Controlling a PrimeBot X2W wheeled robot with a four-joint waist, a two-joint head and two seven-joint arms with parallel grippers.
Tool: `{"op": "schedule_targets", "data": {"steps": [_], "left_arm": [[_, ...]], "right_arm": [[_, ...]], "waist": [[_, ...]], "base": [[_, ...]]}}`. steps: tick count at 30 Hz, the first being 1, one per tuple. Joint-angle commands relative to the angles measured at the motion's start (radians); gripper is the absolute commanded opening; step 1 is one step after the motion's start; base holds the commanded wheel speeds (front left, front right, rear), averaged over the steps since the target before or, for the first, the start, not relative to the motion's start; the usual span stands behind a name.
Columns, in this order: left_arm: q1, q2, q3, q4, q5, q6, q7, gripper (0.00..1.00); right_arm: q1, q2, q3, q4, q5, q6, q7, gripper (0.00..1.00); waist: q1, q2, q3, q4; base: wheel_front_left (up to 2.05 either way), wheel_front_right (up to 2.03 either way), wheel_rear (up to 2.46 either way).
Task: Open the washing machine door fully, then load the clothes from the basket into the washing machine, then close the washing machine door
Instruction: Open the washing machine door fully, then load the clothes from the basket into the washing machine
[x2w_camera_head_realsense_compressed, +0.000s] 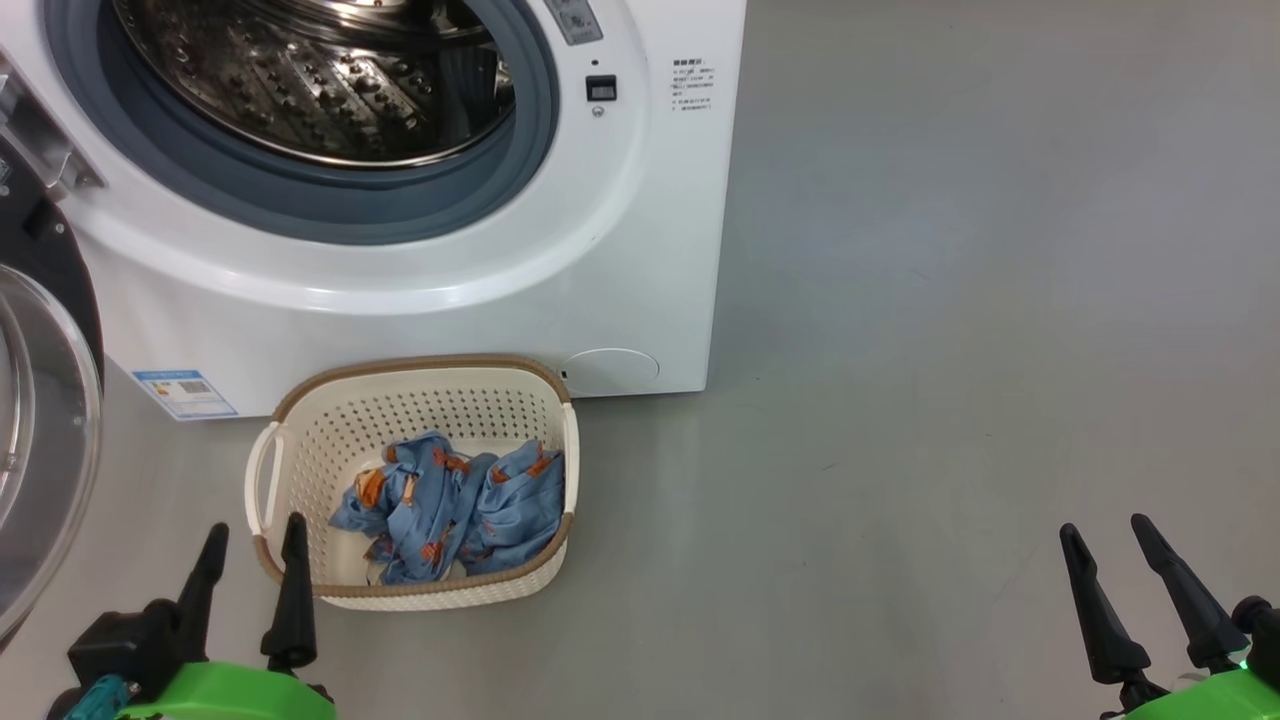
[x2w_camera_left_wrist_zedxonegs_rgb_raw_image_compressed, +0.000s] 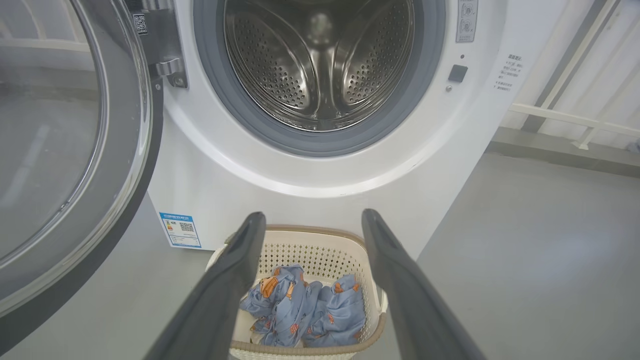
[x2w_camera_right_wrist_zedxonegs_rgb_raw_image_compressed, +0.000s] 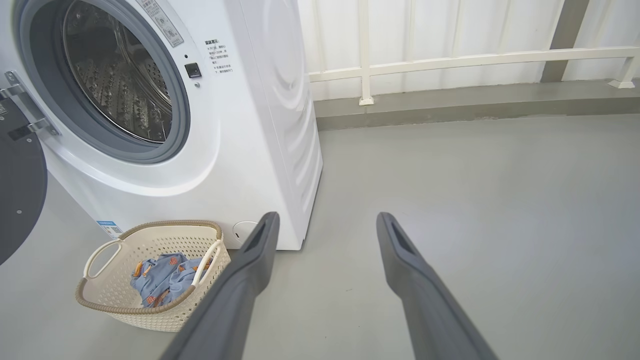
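The white washing machine (x2w_camera_head_realsense_compressed: 420, 290) (x2w_camera_left_wrist_zedxonegs_rgb_raw_image_compressed: 320, 185) (x2w_camera_right_wrist_zedxonegs_rgb_raw_image_compressed: 250, 125) stands ahead with its steel drum (x2w_camera_head_realsense_compressed: 320, 80) (x2w_camera_left_wrist_zedxonegs_rgb_raw_image_compressed: 320, 60) exposed. Its black-rimmed glass door (x2w_camera_head_realsense_compressed: 40, 420) (x2w_camera_left_wrist_zedxonegs_rgb_raw_image_compressed: 60, 165) (x2w_camera_right_wrist_zedxonegs_rgb_raw_image_compressed: 20, 195) hangs swung open at the left. On the floor before the machine sits the cream basket (x2w_camera_head_realsense_compressed: 300, 450) (x2w_camera_left_wrist_zedxonegs_rgb_raw_image_compressed: 320, 250) (x2w_camera_right_wrist_zedxonegs_rgb_raw_image_compressed: 110, 295), with the blue-grey clothes (x2w_camera_head_realsense_compressed: 450, 505) (x2w_camera_left_wrist_zedxonegs_rgb_raw_image_compressed: 305, 310) (x2w_camera_right_wrist_zedxonegs_rgb_raw_image_compressed: 160, 280) bunched inside. My left gripper (x2w_camera_head_realsense_compressed: 252, 530) (x2w_camera_left_wrist_zedxonegs_rgb_raw_image_compressed: 312, 220) is open, just short of the basket's near left corner. My right gripper (x2w_camera_head_realsense_compressed: 1105, 528) (x2w_camera_right_wrist_zedxonegs_rgb_raw_image_compressed: 325, 220) is open over bare floor, far right of the basket.
Grey floor (x2w_camera_head_realsense_compressed: 950, 350) stretches wide to the right of the machine. A white railing (x2w_camera_right_wrist_zedxonegs_rgb_raw_image_compressed: 450, 60) and a low kerb run along the back wall. A blue label sticker (x2w_camera_head_realsense_compressed: 187, 392) marks the machine's lower left front.
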Motion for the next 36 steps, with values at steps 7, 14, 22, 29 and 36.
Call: {"op": "schedule_targets", "data": {"steps": [7, 14, 22, 29, 36], "left_arm": [[-0.053, 0.035, 0.011, -0.001, -0.044, -0.002, -0.006, 1.0], [-0.06, 0.04, 0.006, 0.001, -0.048, -0.002, -0.006, 1.0], [-0.066, 0.04, 0.005, -0.001, -0.032, -0.002, -0.006, 1.0], [-0.063, 0.029, 0.0, 0.007, -0.007, -0.002, -0.006, 1.0], [-0.058, 0.009, -0.022, 0.016, 0.007, -0.002, -0.006, 1.0]], "right_arm": [[-0.027, -0.017, 0.015, -0.028, -0.013, 0.003, -0.012, 1.0], [-0.033, -0.016, 0.018, -0.026, -0.012, 0.003, -0.012, 1.0], [-0.036, -0.014, 0.021, -0.025, -0.009, 0.003, -0.012, 1.0], [-0.036, -0.01, 0.026, -0.024, -0.009, 0.003, -0.012, 1.0], [-0.039, -0.005, 0.029, -0.027, -0.009, 0.003, -0.012, 1.0]], "waist": [[0.0, -0.0001, 0.005, 0.001], [0.0, -0.0001, 0.016, 0.001], [0.0, -0.0001, 0.022, -0.001], [0.0, -0.0001, 0.021, -0.003], [0.0, -0.0001, 0.036, 0.0]], "base": [[0.16, -0.55, 0.39], [0.81, -1.56, 0.75], [0.91, -1.58, 0.67], [0.47, -0.52, 0.05], [0.01, -0.01, 0.0]]}}
